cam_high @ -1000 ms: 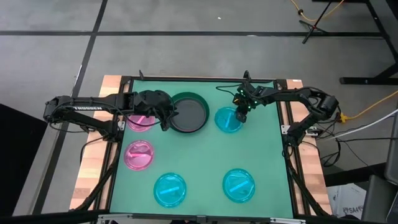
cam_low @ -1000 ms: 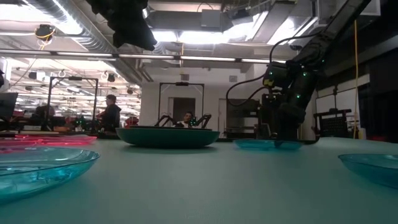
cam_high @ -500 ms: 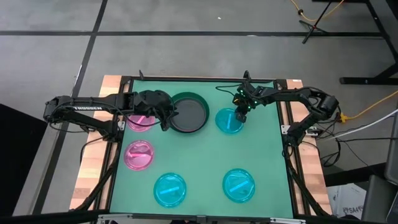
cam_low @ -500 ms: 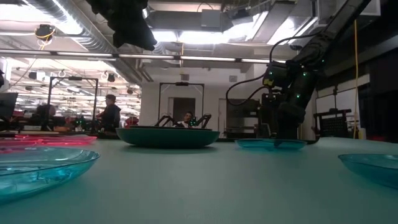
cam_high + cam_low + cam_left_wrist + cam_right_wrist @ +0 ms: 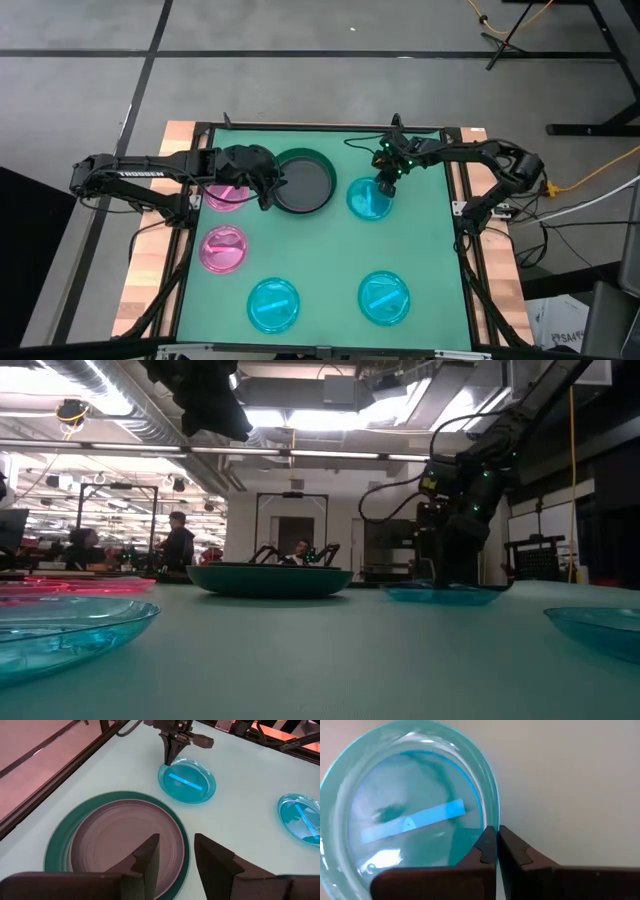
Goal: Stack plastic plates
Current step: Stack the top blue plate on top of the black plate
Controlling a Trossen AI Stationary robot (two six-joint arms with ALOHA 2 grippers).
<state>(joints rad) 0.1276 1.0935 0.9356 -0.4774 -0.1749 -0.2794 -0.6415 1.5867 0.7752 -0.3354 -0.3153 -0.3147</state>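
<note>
The cyan plate point(image 5: 370, 199) lying near the table's far right corner is the one in hand: the right end effector point(image 5: 386, 183) pinches its far rim, fingers pressed nearly together on the thin edge, as the right wrist view shows point(image 5: 470, 795). It looks light and thin, fairly stiff but likely to flex and slip, since the translucent plastic is glossy; the raised rim is the only real place to take hold, and a pinch there will probably let the plate droop or swing. Counting what shows: three cyan plates, this one plus one near the middle of the near edge point(image 5: 273, 304) and one toward the near right corner point(image 5: 384, 297). Two pink plates point(image 5: 224, 249) can be made out along the left edge, the far one point(image 5: 222, 196) partly hidden under the left arm, so more could lie there unseen. One big dark green plate point(image 5: 303, 181) sits at the middle of the far edge with a dark grey plate point(image 5: 122, 842) already resting inside it, the likely base of the stack. The left end effector point(image 5: 175, 860) hovers over that pair's left rim with its fingers parted, holding nothing. The green table point(image 5: 330, 250) carries all of it.
</note>
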